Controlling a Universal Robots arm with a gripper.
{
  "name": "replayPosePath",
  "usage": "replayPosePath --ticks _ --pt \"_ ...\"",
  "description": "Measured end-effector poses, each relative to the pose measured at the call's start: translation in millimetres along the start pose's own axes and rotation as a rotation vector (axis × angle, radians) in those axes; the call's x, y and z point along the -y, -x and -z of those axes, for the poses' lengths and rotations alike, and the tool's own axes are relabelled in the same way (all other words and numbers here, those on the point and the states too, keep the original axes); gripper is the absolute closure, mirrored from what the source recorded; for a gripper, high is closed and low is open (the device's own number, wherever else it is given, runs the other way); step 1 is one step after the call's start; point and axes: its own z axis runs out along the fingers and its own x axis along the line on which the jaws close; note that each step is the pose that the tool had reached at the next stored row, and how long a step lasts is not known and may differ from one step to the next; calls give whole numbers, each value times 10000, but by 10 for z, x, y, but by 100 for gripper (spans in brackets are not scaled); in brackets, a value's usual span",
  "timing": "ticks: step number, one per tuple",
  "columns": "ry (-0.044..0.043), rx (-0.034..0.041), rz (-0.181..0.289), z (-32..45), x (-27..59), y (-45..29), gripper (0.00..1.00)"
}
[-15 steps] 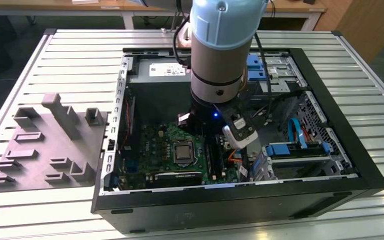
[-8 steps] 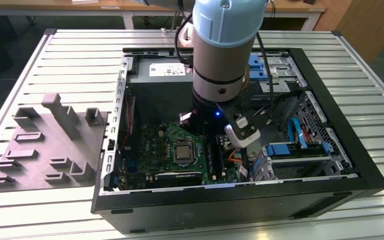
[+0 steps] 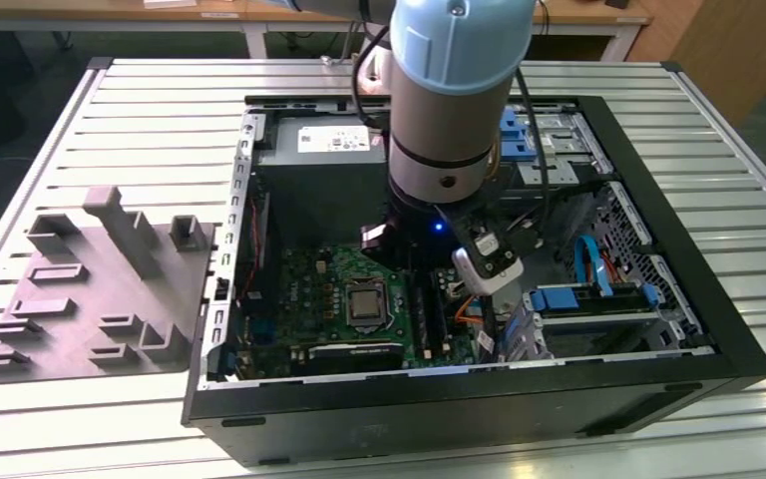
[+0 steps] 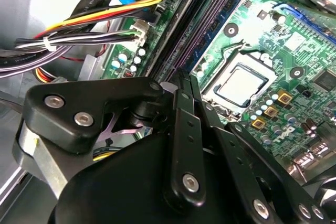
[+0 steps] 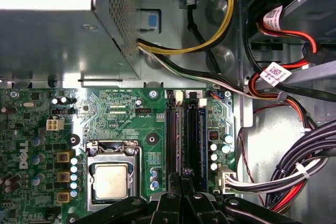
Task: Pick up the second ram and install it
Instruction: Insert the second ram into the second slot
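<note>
**End effector poised at the memory slots, fingers drawn together**

The arm (image 3: 450,100) is reaching down into the open computer case (image 3: 702,329), which is lying on the slatted counter (image 3: 157,110). The end effector (image 4: 181,77) is hovering over the long black slot rails (image 5: 184,129) of the green motherboard (image 5: 121,108), just beside the processor socket (image 5: 111,179). In the second wrist view its fingers are looking pressed together, tips meeting in a narrow wedge aimed along the rails.

The second ram is proving hard to separate from the dark rails. Judging by where the fingertips are pointing, it is most likely sitting edge-on at the slots beneath them. I cannot tell whether it is pinched between the fingers or already resting in a rail. The grey holder tray (image 3: 91,289) is sitting on the counter at the exterior view's left, close beside the case.

Doing this step well is looking like a matter of alignment. The stick is needing to stay parallel to its rail and upright, not tilted, with pressure going straight down and evenly along its length. The cable bundle (image 5: 294,171) is lying near the slots on one side, so any sideways drift is risking a snag there.
</note>
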Motion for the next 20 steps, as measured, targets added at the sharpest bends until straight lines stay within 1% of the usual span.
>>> replayPosePath --ticks 8,16,20 --pt "0 0 0 -1 -1 20 88" --pt "-1 0 1 -4 -14 23 88" --pt "-2 0 1 -22 -13 22 88"
